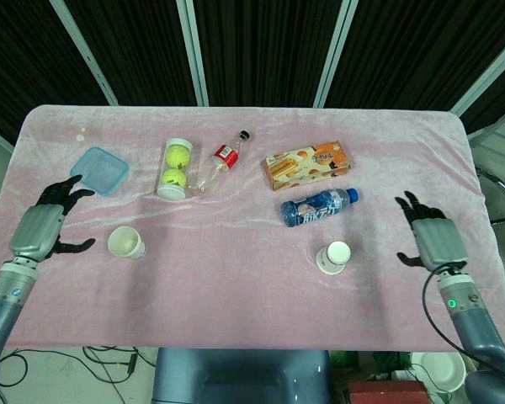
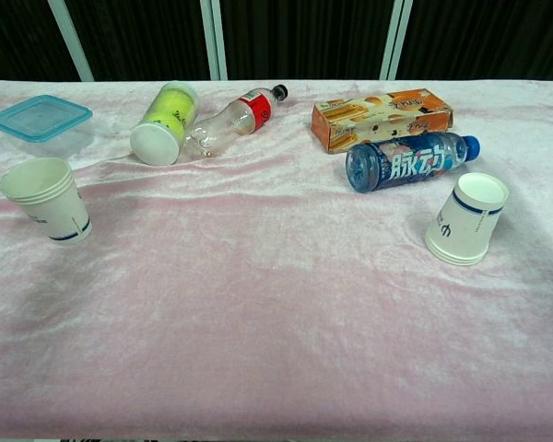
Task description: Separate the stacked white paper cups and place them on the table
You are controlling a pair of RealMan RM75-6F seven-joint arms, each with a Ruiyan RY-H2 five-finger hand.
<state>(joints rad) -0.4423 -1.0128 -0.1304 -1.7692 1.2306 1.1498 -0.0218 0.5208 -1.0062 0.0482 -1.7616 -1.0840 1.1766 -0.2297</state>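
A white paper cup [image 1: 126,243] [image 2: 46,200] with a blue band stands mouth up on the pink cloth at the left. A second white cup [image 1: 333,257] [image 2: 466,220] stands upside down at the right. My left hand [image 1: 44,227] is open near the table's left edge, well clear of the left cup. Off to the right of the inverted cup, my right hand [image 1: 433,240] is open with spread fingers and holds nothing. Neither hand shows in the chest view.
Behind the cups lie a blue-lidded container [image 1: 98,169], a clear tube of tennis balls [image 1: 174,167], a small red-labelled bottle [image 1: 220,161], an orange snack box [image 1: 307,163] and a blue drink bottle [image 1: 317,207] close to the right cup.
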